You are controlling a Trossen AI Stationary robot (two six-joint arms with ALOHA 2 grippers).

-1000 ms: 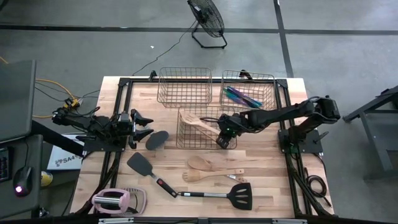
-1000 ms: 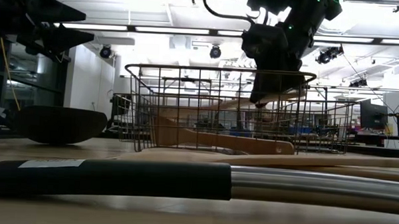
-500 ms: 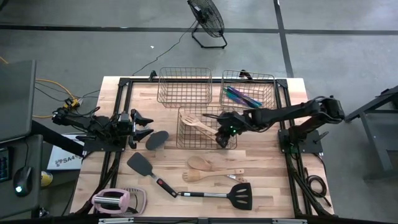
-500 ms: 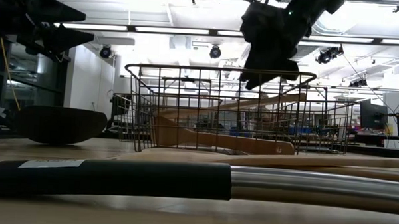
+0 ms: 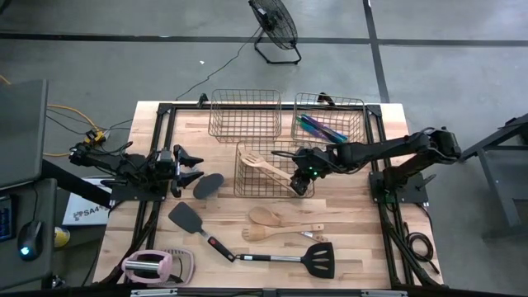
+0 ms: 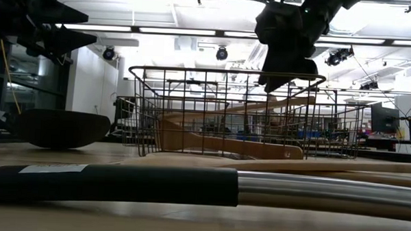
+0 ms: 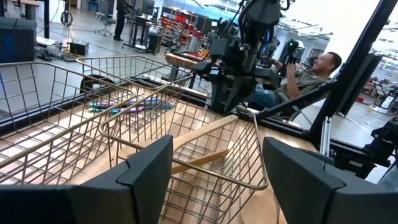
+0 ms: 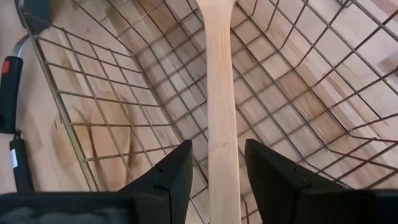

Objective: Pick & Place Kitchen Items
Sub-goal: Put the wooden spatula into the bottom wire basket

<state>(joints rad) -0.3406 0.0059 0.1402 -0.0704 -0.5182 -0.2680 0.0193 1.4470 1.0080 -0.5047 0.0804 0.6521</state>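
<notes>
The right arm reached low across the table, its right gripper (image 5: 302,181) hovering open over the front basket (image 5: 247,183). The wooden spatula (image 8: 222,118) lay below, between its parted fingers, untouched, inside that basket.

Three copper wire baskets crowd the table's far half: empty one (image 5: 245,115) far centre, one w/ iridescent purple-teal pieces (image 5: 320,129) beside it, nearer basket (image 5: 264,171) holding a wooden spatula (image 5: 270,167) whose handle tilts up over the rim. Right gripper (image 5: 302,183) hangs over that rim, fingers apart w/ the handle between them, blocking entry from that side. Left gripper (image 5: 195,167) sits open at table's left edge, black spoon (image 5: 208,186) just beside it. Near half is cluttered: black spatula (image 5: 188,219), two wooden utensils (image 5: 276,224), slotted black spatula (image 5: 313,259), pink-and-white gadget (image 5: 148,266). Bare wood at the near right corner.
</notes>
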